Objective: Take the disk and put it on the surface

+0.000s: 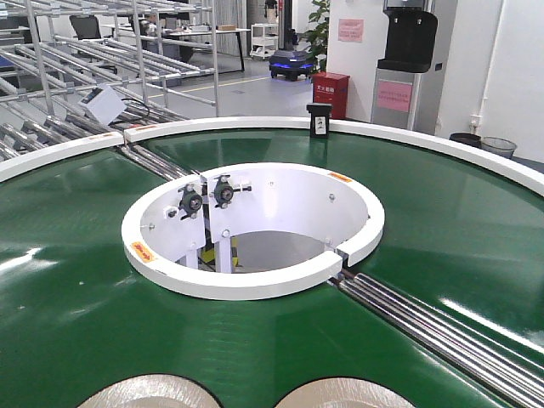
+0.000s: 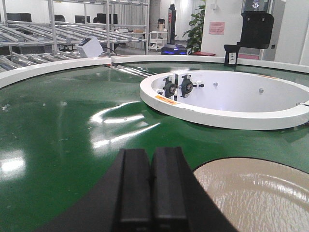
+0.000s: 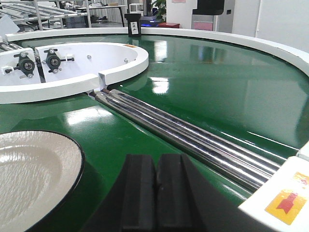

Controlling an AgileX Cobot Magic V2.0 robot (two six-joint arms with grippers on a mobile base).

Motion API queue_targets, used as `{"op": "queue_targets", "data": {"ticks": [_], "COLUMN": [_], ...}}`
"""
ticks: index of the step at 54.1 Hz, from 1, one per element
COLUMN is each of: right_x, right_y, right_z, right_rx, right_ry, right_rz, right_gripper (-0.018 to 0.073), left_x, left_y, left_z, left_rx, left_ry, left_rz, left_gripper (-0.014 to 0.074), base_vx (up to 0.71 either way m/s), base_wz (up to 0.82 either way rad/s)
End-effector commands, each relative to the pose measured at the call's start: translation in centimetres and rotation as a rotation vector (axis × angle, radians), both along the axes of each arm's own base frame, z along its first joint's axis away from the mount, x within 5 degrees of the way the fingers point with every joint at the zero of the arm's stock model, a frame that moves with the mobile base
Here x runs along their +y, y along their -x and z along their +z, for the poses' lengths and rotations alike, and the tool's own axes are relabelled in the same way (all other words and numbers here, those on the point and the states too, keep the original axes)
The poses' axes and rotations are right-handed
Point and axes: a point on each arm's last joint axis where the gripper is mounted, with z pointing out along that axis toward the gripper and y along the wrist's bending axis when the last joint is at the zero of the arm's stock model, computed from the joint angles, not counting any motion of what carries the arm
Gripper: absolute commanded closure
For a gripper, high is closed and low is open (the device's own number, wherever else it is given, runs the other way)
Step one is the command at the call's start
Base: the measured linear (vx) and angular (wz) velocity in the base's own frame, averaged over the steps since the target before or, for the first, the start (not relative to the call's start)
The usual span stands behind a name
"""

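Note:
Two pale beige disks lie on the green conveyor belt (image 1: 76,280) at the near edge of the front view, the left disk (image 1: 149,393) and the right disk (image 1: 344,395), both cut off by the frame. My left gripper (image 2: 151,151) is shut with nothing in it, low over the belt, with a disk (image 2: 256,193) just to its right. My right gripper (image 3: 156,157) is also shut and holds nothing, and a dark-rimmed disk (image 3: 34,174) lies to its left. Neither gripper shows in the front view. The surface is in view.
A white inner ring (image 1: 255,285) walls the belt's central opening. Shiny metal rollers (image 3: 193,137) cross the belt just right of the right gripper. A white outer rim (image 3: 270,46) with a small black box (image 1: 319,121) bounds the far side. Metal racks (image 1: 102,59) stand back left.

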Motion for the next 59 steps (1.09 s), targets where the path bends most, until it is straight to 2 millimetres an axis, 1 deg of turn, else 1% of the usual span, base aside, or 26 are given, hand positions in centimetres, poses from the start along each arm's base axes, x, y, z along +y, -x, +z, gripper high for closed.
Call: {"op": "queue_targets", "data": {"ticks": [1, 32, 44, 50, 54, 58, 59], "right_x": [0.1, 0.1, 0.1, 0.1, 0.1, 0.3, 0.5], "right_y": [-0.1, -0.1, -0.1, -0.1, -0.1, -0.1, 0.2], "right_z": [0.5, 0.5, 0.5, 0.5, 0.7, 1.5, 3.2], "right_rx": [-0.076, -0.076, -0.076, -0.080, -0.101, -0.181, -0.334], "right_ry": [0.009, 0.009, 0.009, 0.041, 0.041, 0.041, 0.047], "right_rz": [0.009, 0.009, 0.009, 0.011, 0.014, 0.028, 0.050], "right_gripper": [0.0568, 0.0568, 0.0568, 0.0568, 0.0568, 0.0568, 0.0568], "left_x": [-0.1, -0.1, -0.1, -0.1, -0.2, -0.2, -0.3], "left_y": [0.2, 0.2, 0.3, 0.3, 0.5, 0.7, 1.2], "left_z": [1.6, 1.6, 2.2, 2.5, 3.0, 3.8, 5.8], "left_rx": [-0.115, -0.117, -0.184, -0.219, -0.258, -0.332, -0.404], "left_ry": [-0.002, -0.002, -0.005, -0.007, -0.007, -0.011, -0.016], "left_rz": [-0.008, -0.008, -0.012, -0.015, -0.017, -0.022, -0.023], "left_gripper": [0.0595, 0.0595, 0.0595, 0.0595, 0.0595, 0.0595, 0.0595], "base_vx": [0.00, 0.00, 0.00, 0.00, 0.00, 0.00, 0.00], "base_wz": [0.00, 0.00, 0.00, 0.00, 0.00, 0.00, 0.00]}}
